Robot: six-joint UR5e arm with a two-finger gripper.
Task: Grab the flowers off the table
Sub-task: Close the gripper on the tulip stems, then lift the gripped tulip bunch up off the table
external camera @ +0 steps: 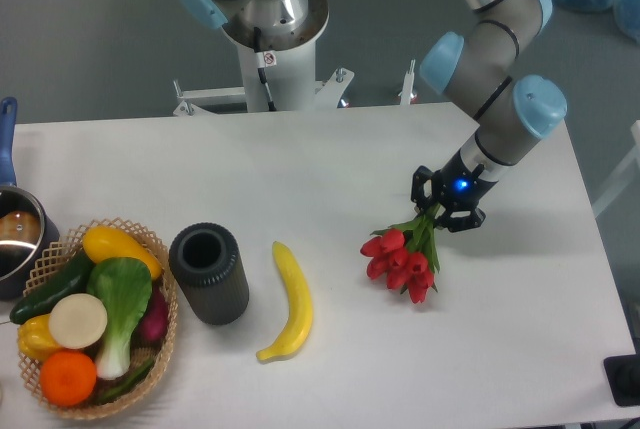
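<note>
The gripper (447, 211) is clamped on the flowers (402, 256) at their stem end, heads hanging toward the table (330, 159). The bunch looks light and floppy; the tied stems are probably the firmest hold.

No readable text anywhere. Small red-and-white sticker (266, 58) on the pedestal (272, 59) behind my table, possibly a warning sign, too small to make out.
</note>
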